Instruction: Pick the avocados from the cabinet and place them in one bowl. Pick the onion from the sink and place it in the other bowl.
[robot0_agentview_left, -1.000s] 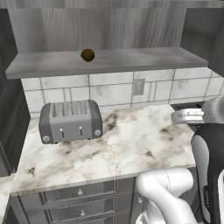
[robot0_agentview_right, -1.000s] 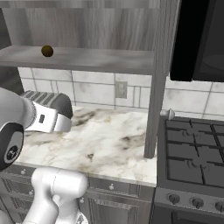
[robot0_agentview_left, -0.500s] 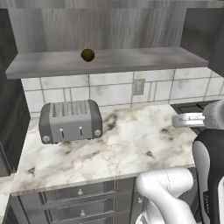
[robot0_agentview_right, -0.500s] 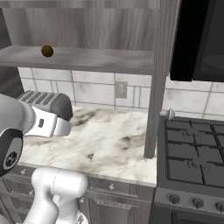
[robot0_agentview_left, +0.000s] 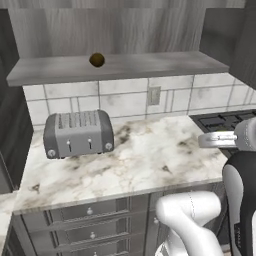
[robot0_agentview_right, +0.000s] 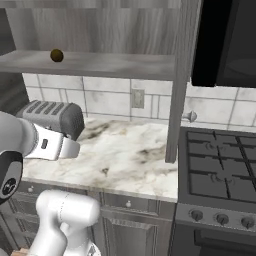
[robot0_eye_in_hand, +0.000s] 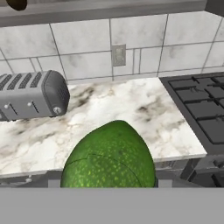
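Note:
A bright green avocado (robot0_eye_in_hand: 109, 164) bulges up at the bottom middle of the hand view, close to the camera and covering the fingertips. My gripper (robot0_agentview_right: 74, 149) is shut on it, hanging in front of the counter's edge. The dark olive-brown avocado (robot0_agentview_left: 97, 60) (robot0_agentview_right: 57, 55) (robot0_eye_in_hand: 16, 4) rests on the cabinet's open shelf board (robot0_agentview_left: 150, 66) (robot0_agentview_right: 110, 64), above and left of the hand. The bowls, the sink and the onion are out of view.
A grey toaster (robot0_agentview_left: 77, 132) (robot0_agentview_right: 52, 116) (robot0_eye_in_hand: 30, 94) stands at the left of the marble counter (robot0_agentview_left: 140, 160) (robot0_agentview_right: 130, 150). A black gas stove (robot0_agentview_right: 220, 172) (robot0_eye_in_hand: 205, 109) adjoins the counter on the right, under a dark microwave (robot0_agentview_right: 227, 40). Drawers (robot0_agentview_left: 90, 212) run below.
The hand has sunk a little and drawn slightly back from the shelf with the green avocado. The dark avocado and the toaster have not moved.

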